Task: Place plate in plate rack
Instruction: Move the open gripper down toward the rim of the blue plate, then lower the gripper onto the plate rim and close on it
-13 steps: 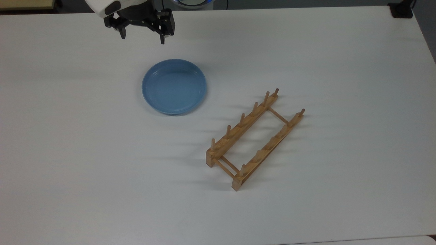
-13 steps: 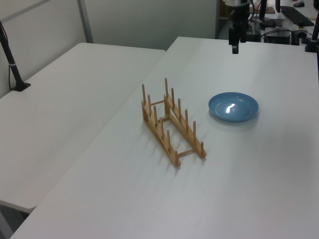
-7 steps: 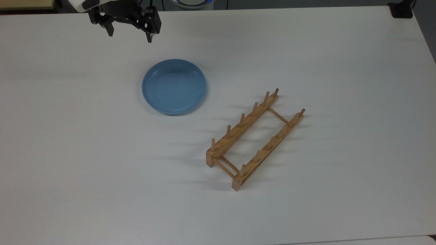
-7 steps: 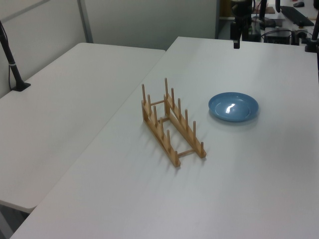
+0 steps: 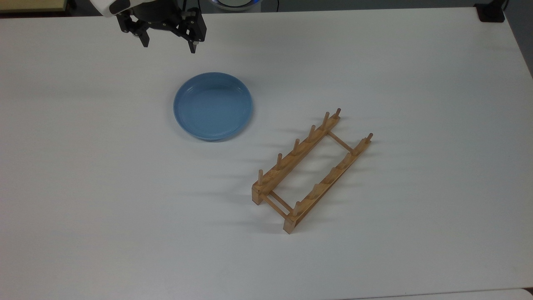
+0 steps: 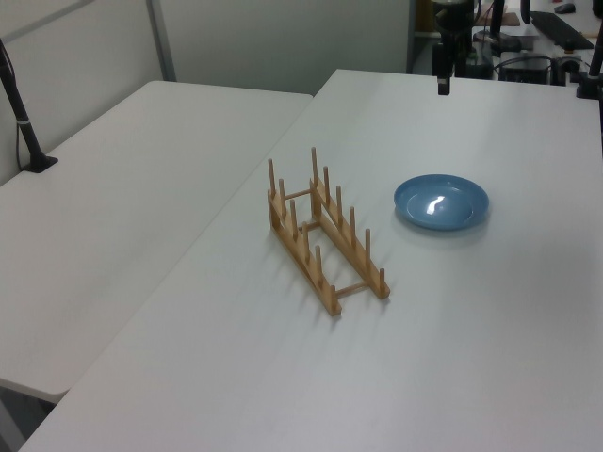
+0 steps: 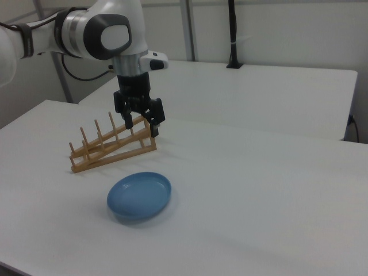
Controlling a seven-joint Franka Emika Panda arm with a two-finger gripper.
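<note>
Since half a second ago the gripper (image 5: 168, 45) has shifted slightly toward the top view's right and a touch nearer the plate; plate and rack have not moved. The plate (image 5: 212, 105) lies flat and upright on the white table (image 5: 416, 62), left of centre in the top view, well apart from the plate rack (image 5: 310, 168), which stands diagonally toward the top view's lower right with all slots unoccupied. The gripper hangs above the table at the far edge in the top view, beyond the plate's far-left rim, fingers spread and holding nothing. Assessment: the task stands at the approach stage, no contact made. Risk noted: the plate is shallow and glossy with a low rim, so a pinch taken too shallow on the rim would likely slip or tip it; a descent off the rim could push the plate across the smooth table instead of seizing it
</note>
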